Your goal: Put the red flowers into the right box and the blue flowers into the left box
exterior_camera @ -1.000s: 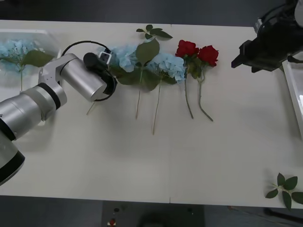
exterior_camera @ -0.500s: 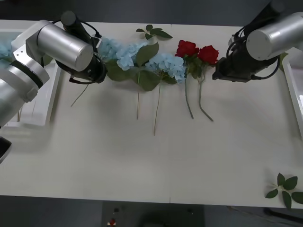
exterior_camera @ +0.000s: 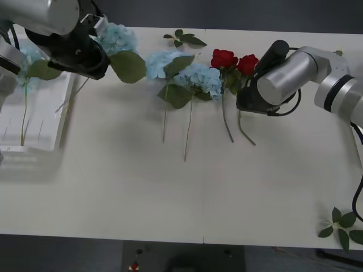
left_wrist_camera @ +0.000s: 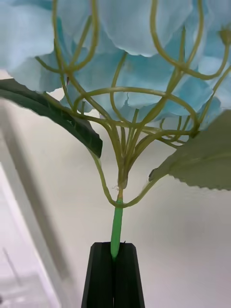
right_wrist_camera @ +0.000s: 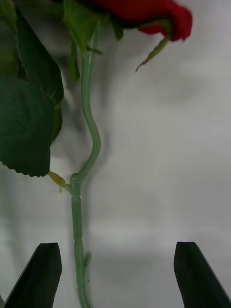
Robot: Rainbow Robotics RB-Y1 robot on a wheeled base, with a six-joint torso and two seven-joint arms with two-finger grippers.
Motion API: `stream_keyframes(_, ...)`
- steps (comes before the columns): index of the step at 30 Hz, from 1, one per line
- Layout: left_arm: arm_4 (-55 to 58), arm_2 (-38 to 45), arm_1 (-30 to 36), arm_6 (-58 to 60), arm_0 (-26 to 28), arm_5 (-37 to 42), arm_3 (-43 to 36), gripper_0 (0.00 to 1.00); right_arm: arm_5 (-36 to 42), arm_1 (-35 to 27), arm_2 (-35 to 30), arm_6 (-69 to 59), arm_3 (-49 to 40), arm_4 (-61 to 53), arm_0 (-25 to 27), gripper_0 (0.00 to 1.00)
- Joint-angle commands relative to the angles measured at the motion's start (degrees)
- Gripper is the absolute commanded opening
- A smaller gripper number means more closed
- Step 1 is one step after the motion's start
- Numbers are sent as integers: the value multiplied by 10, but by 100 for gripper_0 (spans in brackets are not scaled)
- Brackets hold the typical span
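Note:
My left gripper [exterior_camera: 97,44] is shut on the stem of a blue flower [exterior_camera: 116,38], held in the air beside the left box [exterior_camera: 39,122]. In the left wrist view the black fingers [left_wrist_camera: 101,274] pinch the green stem just below the bloom [left_wrist_camera: 134,48]. Another blue flower [exterior_camera: 24,61] lies in the left box, and two more [exterior_camera: 161,59] [exterior_camera: 198,76] lie on the table. Two red flowers [exterior_camera: 224,56] [exterior_camera: 249,63] lie side by side. My right gripper [exterior_camera: 243,102] hovers open over their stems; one stem [right_wrist_camera: 77,231] runs between its fingers [right_wrist_camera: 43,274]. The right box is hidden.
A loose leaf sprig [exterior_camera: 184,38] lies at the table's far edge, and another [exterior_camera: 343,222] lies near the front right corner. The white table [exterior_camera: 142,192] stretches bare toward its front edge.
My left arm has carried the blue flower up and to the left, next to the left box. My right arm has swung in from the right and come down over the rose stems.

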Motion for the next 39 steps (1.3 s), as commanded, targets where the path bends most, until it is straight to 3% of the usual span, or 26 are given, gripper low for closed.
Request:
stream_keyframes(1, -1, 61, 26, -35, -2, 40, -59, 0, -6, 13, -10, -26, 12, 15, -12, 68)
stream_keyframes(7, 9, 138, 36, -87, 32, 62, -108, 0, -47, 40, -10, -36, 47, 14, -12, 68)
stream_keyframes(17, 16, 252, 55, -226, 47, 98, -113, 0, -58, 63, -9, -35, 83, 49, -9, 67)
stream_keyframes(28, 12, 280, 122, -248, 117, 10, -113, 0, -39, 78, 32, -34, 94, 139, -1, 0)
stream_keyframes(34, 17, 336, 163, -234, 176, 4, -113, 0, -22, 78, 34, -29, 96, 139, -2, 0)
stream_keyframes(39, 18, 349, 183, -117, 211, -3, -108, 0, -19, 71, 21, -26, 89, 138, -2, 0)
